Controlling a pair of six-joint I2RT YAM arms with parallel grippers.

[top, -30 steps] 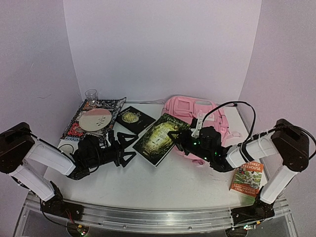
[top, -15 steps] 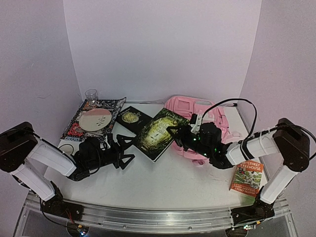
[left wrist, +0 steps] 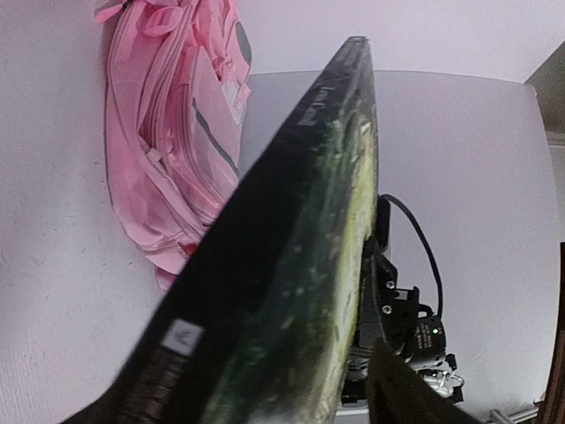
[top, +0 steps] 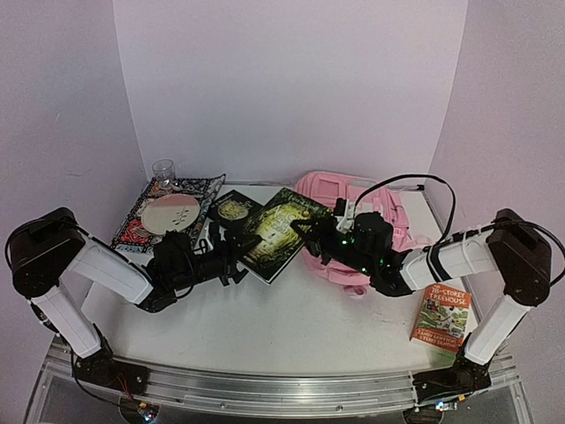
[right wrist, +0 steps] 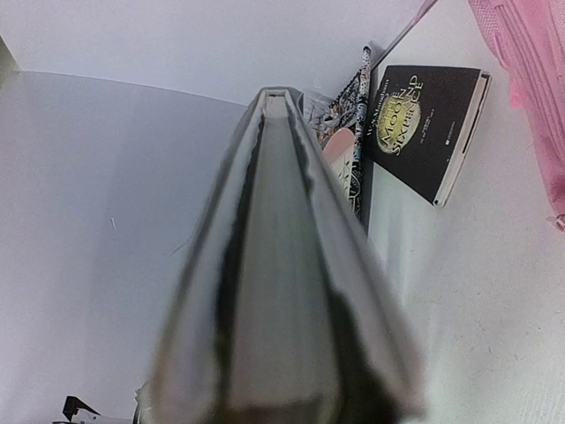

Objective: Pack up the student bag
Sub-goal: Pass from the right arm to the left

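You've got the bag (top: 331, 188) lying flat at the back right of the tabletop (top: 291, 327). Just left of it, R tool (top: 309, 236) is clamped on the big book (top: 278, 231), held tilted. L tool (top: 235, 257) straddles its near-left corner w/ jaws apart; can't tell if it's gripping. A small book (top: 234, 210) lies behind.

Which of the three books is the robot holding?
The big dark green book, pinched in the right gripper. The small black book and the colourful Treehouse book just lie flat on the table.
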